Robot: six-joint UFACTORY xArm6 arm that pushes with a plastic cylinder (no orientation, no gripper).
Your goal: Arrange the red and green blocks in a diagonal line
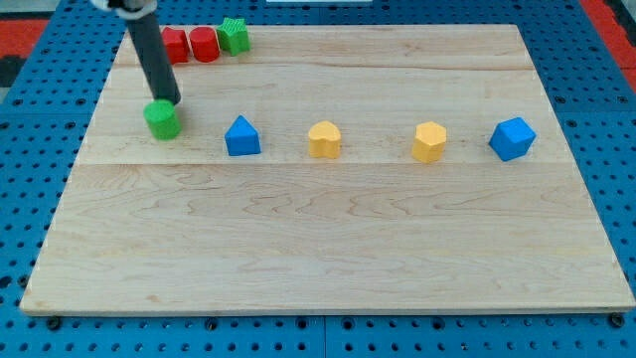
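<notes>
Dark rod, my tip (171, 102) touching green block (162, 120).

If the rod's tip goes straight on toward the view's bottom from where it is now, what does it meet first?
My tip is at the upper edge of the green block, seemingly touching it, so it would meet that block first. Beyond it the wooden board looks free, as far as this single view shows.

Robotics lab bench, not home or shop. Pale wooden board (328, 229) of glued planks lies on blue perforated base (20, 149) with regular hole grid, typical test-rig plate. Dark rod ends in my tip (171, 102); small moulded coloured blocks on board right of and above my tip. Red mat (606, 20) at view's top corners.
</notes>
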